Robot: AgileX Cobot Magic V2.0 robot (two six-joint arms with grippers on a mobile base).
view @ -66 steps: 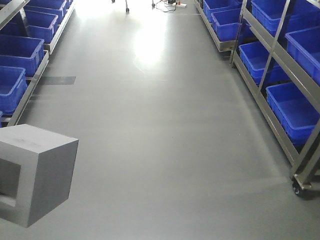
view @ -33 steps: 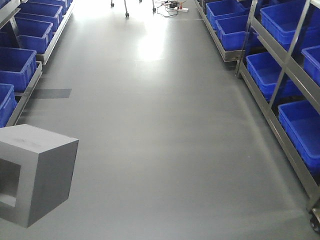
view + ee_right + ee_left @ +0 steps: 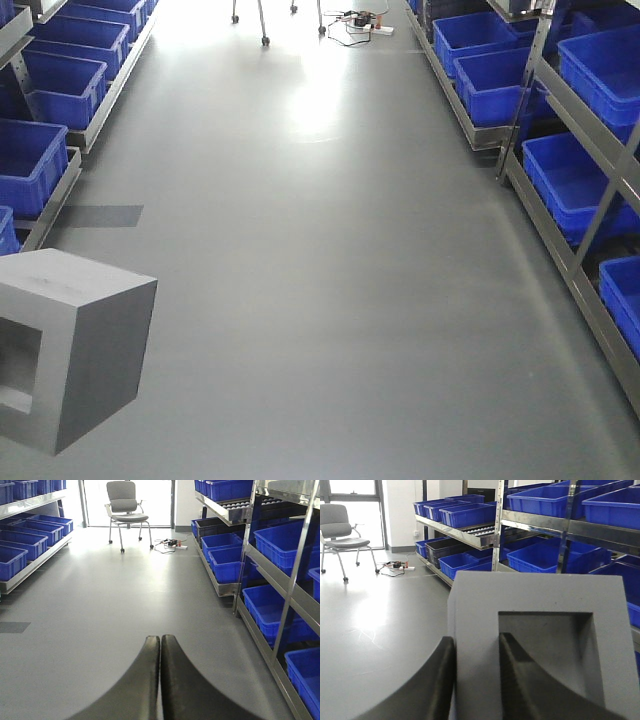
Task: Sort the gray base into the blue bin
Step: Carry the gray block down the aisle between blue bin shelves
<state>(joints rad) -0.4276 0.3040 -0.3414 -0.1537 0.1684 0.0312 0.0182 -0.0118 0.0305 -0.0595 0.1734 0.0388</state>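
At lower left of the front view, the base [image 3: 78,345] had its wall pinched by the left claw [image 3: 476,641]; the right claw [image 3: 160,640] was closed on nothing.

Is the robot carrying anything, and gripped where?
Its left hand grips the matte gray cube-like block by the wall beside its square recess, one finger inside. The right hand is shut, empty.
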